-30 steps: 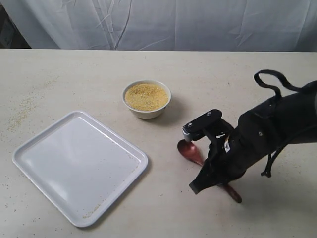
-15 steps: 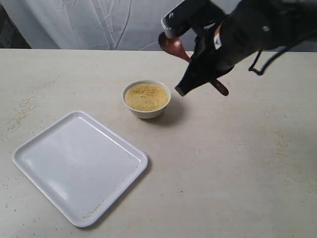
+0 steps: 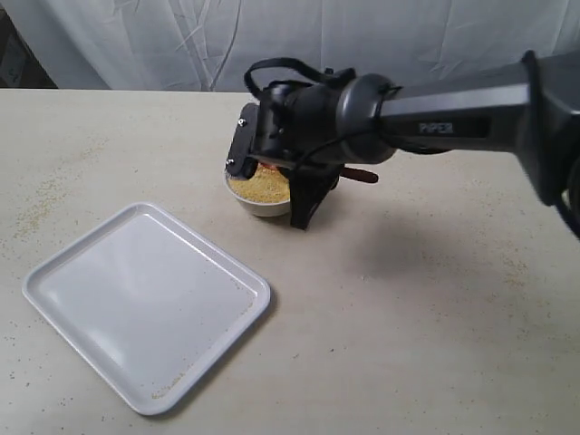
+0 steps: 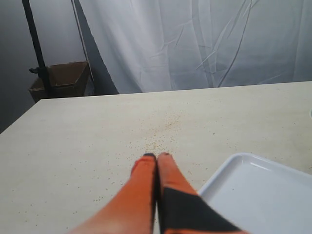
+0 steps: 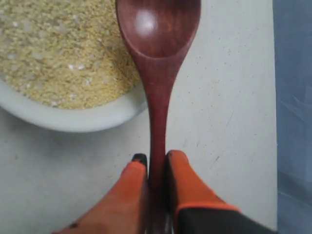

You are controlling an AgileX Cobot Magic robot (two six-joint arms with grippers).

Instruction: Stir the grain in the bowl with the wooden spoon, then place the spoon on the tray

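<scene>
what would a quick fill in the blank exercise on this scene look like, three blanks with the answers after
1. The right pincer grips the wooden spoon by its ____.
2. The grain fills a bowl whose colour is ____.
3. The left pincer is shut and holds ____.

Missing words: handle; white; nothing.

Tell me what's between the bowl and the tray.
Nothing: only bare table separates the bowl from the tray, as the exterior view shows.
</scene>
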